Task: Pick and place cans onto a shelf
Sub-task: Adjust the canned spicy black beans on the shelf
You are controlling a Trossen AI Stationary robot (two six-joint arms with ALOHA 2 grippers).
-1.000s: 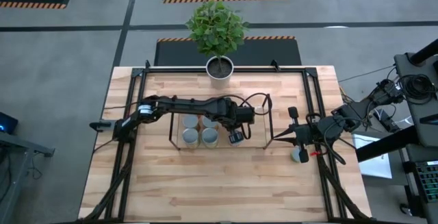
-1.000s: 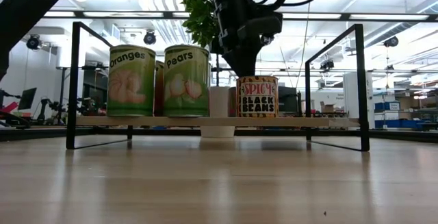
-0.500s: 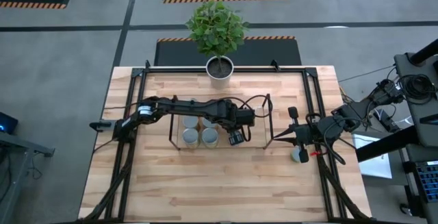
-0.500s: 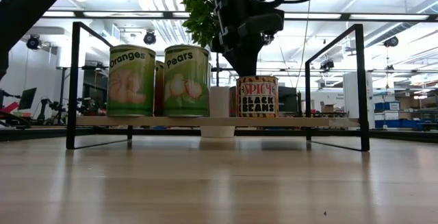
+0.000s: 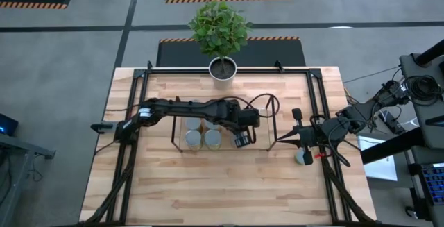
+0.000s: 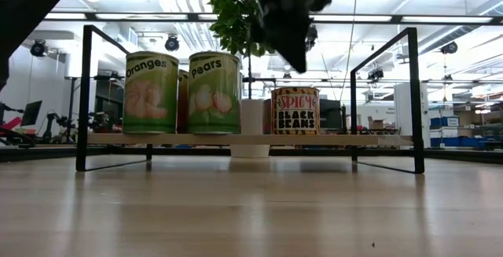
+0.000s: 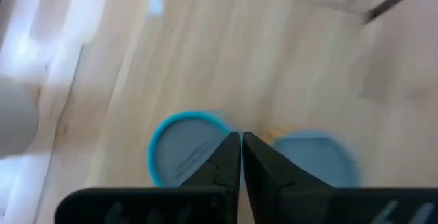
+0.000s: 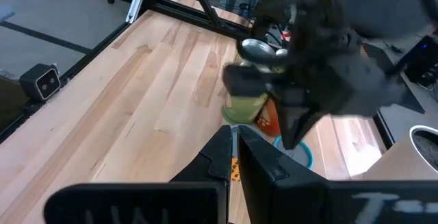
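Note:
The shelf (image 6: 369,140), a light board between black wire end frames, carries several cans: "Oranges" (image 6: 151,92), "Pears" (image 6: 214,92) and a "Spicy Black Beans" can (image 6: 295,111), all upright on their bases. My left gripper (image 6: 296,49) is shut and empty, hovering above the black beans can. In the left wrist view the shut fingers (image 7: 241,145) stand over two blue-rimmed can tops (image 7: 185,157). My right gripper (image 5: 281,139) waits shut and empty just right of the shelf. One can (image 5: 303,157) stands on the table beside it.
A white plant pot (image 5: 223,67) with a green plant stands at the table's far edge. A black frame (image 5: 142,81) borders the table. Bare wood lies in front of the shelf (image 5: 222,185). The shelf's right part (image 5: 260,133) is bare.
My left gripper has risen from just above the black beans can's top and gone slightly toward the table's right edge. The can stays upright on the shelf. My right arm has kept still.

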